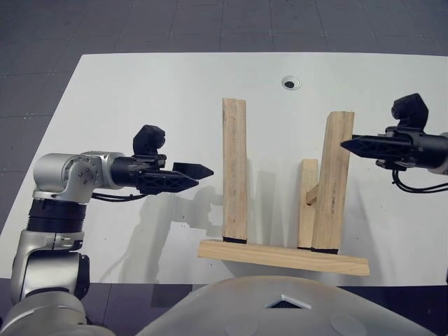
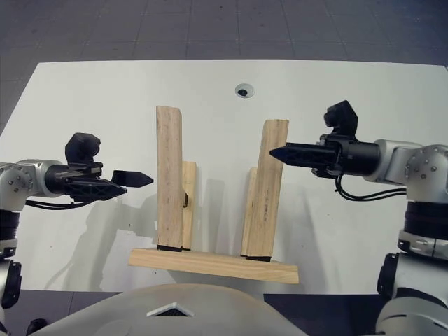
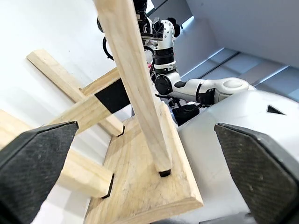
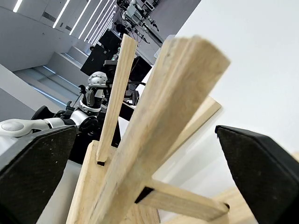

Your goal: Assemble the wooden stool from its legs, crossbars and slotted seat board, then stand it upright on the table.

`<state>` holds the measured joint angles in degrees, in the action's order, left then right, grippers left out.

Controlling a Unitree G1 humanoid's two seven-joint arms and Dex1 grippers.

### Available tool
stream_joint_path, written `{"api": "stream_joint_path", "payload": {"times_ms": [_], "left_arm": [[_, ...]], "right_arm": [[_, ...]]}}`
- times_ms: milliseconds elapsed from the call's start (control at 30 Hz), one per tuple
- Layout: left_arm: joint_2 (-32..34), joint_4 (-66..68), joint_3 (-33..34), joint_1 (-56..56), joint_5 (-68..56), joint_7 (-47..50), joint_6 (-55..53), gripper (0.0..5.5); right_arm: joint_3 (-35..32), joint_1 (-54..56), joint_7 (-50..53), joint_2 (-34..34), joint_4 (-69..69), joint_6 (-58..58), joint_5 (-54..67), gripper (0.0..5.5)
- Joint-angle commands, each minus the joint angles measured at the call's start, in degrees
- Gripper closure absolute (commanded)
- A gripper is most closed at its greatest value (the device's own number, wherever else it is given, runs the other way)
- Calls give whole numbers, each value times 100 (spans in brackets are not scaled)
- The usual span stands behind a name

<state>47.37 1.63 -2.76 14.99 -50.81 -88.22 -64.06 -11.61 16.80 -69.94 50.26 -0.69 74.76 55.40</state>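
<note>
The black two-fingered left gripper (image 1: 204,176) hovers open and empty over the white table (image 1: 126,105), just left of the pale wooden stool (image 1: 234,168). The stool looks fully slotted together and seems to lie on its side, its flat seat board (image 1: 280,257) at the near edge (legs pointing away). The black right gripper (image 1: 348,145) is likewise open and holds nothing. To stand the stool up well, grip one outer leg from each side and tip both together – evenly, or the joints may slip.

Most of the crossbar (image 1: 312,197) is hidden between the tall leg (image 1: 333,182) and the short leg (image 1: 306,206).
</note>
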Motion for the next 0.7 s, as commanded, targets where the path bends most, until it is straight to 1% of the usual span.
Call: {"api": "stream_joint_path", "payload": {"times_ms": [33,133,200,267,300,367,433,500,600,700], "left_arm": [[298,-406,420,-522,146,171,460,2],[316,-479,571,-812,293,303,808,2],[258,-770,687,-1128,557,410,1404,2],[102,-1277,1003,-1678,829,458,2346,2],[1,-1567,1174,-2029,1043,445,2986,2],[9,-1935,1317,-2638,1318,308,3723,2],[77,-2082,1379,-3239,1604,105,4373,2],[73,-2084,1442,-3699,1899,-30,5082,2],[94,-1965,1544,-4235,2191,-337,6161,2],[135,-1795,1431,-4340,2367,-288,6575,2]], "right_arm": [[-613,-1010,-290,534,-254,-416,-112,0],[-867,-1609,-435,706,-313,-787,-259,0],[-1036,-2033,-546,711,-515,-1193,-395,0],[-1623,-2711,-697,253,-1235,-2584,-809,0],[-1859,-3027,-666,-13,-1615,-3231,-1036,0],[-2051,-3607,-625,-326,-2045,-4110,-1453,0],[-2182,-4308,-854,-612,-2153,-4677,-1630,0],[-2179,-4875,-1080,-744,-2140,-5346,-1968,0],[-2132,-5462,-1522,-634,-1931,-6143,-2416,0],[-2145,-5531,-1936,-281,-1095,-6549,-2641,0]]}}
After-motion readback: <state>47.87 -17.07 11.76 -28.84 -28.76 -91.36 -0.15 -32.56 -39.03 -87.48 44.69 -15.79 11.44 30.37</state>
